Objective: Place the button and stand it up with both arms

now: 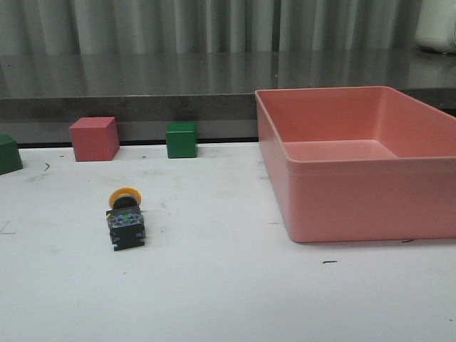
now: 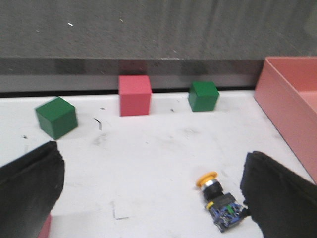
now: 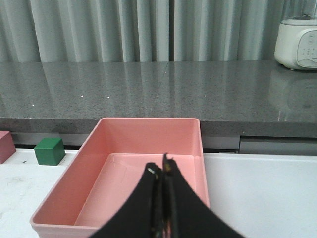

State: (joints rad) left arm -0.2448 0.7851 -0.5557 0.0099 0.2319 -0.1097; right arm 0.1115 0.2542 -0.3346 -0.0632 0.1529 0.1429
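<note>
Two tools are involved: with the button [image 1: 125, 220] lying on its side left of the pink bin [image 1: 356, 206], the spread left tool [image 2: 148, 198] is best centred over its base, while the right tool [image 3: 163, 174] is pressed together.

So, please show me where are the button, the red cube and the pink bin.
button [image 1: 125, 226], front view, on its dark base.
red cube [image 1: 94, 139], front view, on its front face.
pink bin [image 1: 356, 199], front view, on its near wall.

Matt white table [image 1: 228, 299], smooth plastic-looking pink bin [image 1: 356, 199], polished speckled stone counter [image 3: 158, 94]
</note>
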